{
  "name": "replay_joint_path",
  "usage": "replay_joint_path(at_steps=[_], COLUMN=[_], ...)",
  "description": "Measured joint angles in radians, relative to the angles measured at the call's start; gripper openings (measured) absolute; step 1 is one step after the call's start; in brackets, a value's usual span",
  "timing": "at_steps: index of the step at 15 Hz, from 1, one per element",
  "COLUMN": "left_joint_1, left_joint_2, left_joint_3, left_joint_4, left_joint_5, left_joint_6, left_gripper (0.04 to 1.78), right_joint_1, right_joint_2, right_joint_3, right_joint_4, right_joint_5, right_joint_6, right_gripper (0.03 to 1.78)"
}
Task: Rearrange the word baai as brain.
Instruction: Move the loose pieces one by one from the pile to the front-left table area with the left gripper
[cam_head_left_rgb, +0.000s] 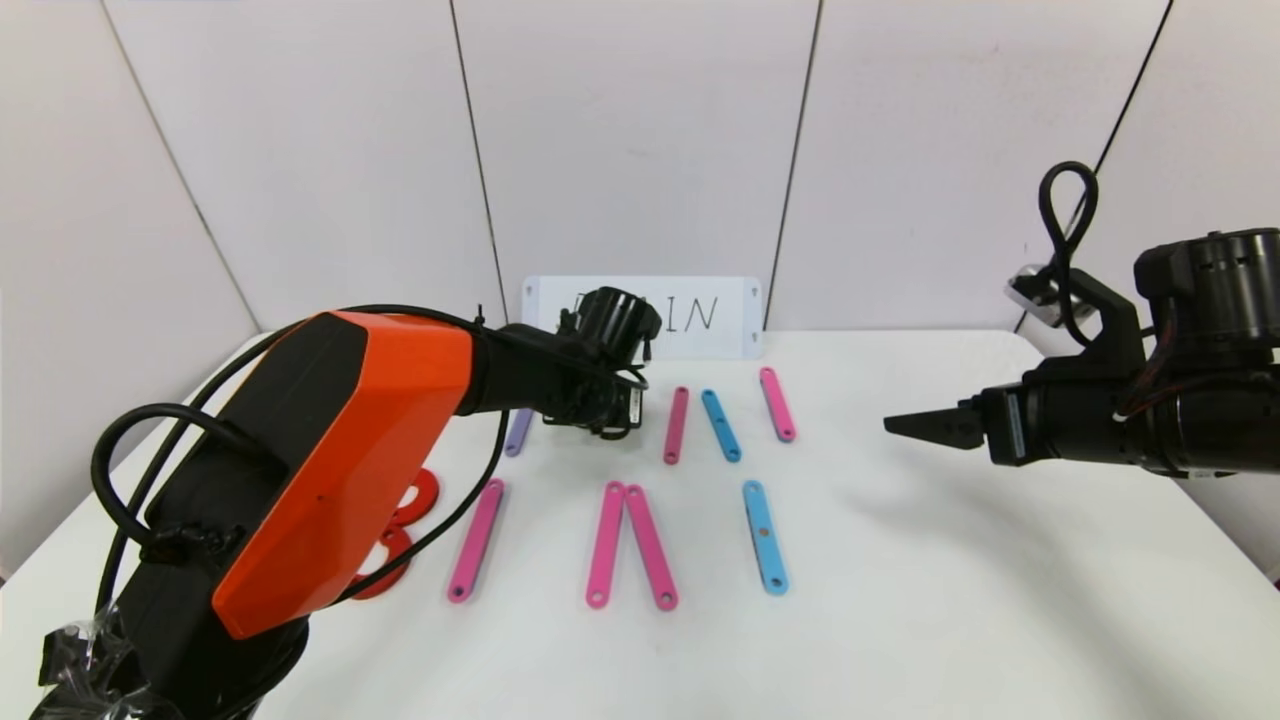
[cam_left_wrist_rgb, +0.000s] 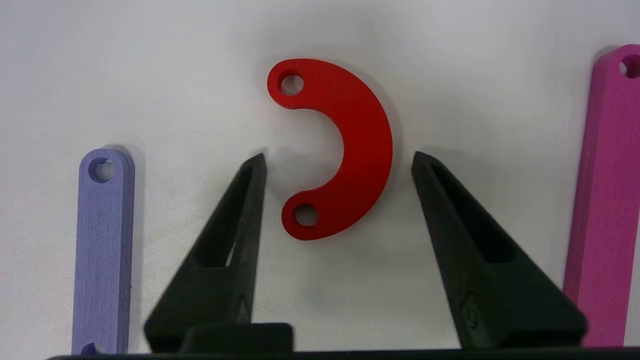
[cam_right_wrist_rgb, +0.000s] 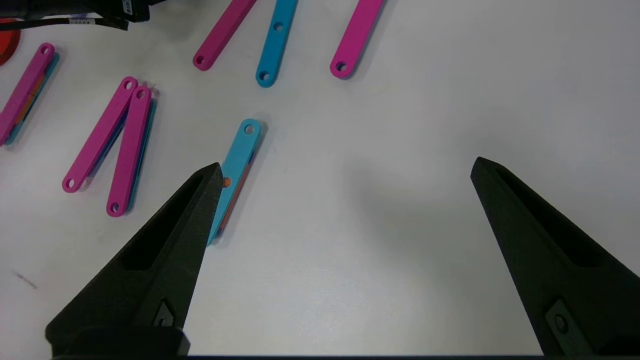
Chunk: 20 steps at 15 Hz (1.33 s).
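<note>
A flat red half-ring curve (cam_left_wrist_rgb: 350, 150) is seen lying on the white table (cam_head_left_rgb: 900, 600) at about eleven o'clock from the robot, between the parted, untouching fingers of the left gripper (cam_left_wrist_rgb: 339, 159); a purple strip (cam_left_wrist_rgb: 102, 250) lies beside it. It is judged light, stiff, thin and slippery, best pinched across its arc; the right gripper (cam_right_wrist_rgb: 345, 167) is held wide apart and empty at two o'clock.

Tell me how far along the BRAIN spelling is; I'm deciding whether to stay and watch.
Past halfway. Done: pink and blue strips already lie in rows, among them a pink V-shaped pair and one blue strip. In hand: the left gripper hovers with jaws open around a red half-ring, not yet gripping it. Left: no finished R or N is readable; the right gripper waits open above the table.
</note>
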Motion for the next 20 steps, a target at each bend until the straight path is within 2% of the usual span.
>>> replay_joint_path(at_steps=[3,5,20], left_joint_1=[0.0,0.0,0.004], left_joint_2=[0.001,0.001,-0.061], left_joint_3=[0.0,0.0,0.018], left_joint_4=[0.0,-0.001,0.026], left_joint_5=[-0.001,-0.001,-0.001], left_joint_6=[0.0,0.001,0.002], left_gripper=[0.43,0.3,0.3], right_joint_1=[0.003,0.007,0.012], right_joint_2=[0.0,0.0,0.0], right_joint_3=[0.002,0.005,0.007], right_joint_4=[0.0,-0.001,-0.001], right_joint_5=[0.0,0.0,-0.02], right_joint_6=[0.0,0.0,-0.002], right_gripper=[1.74,1.74,1.74])
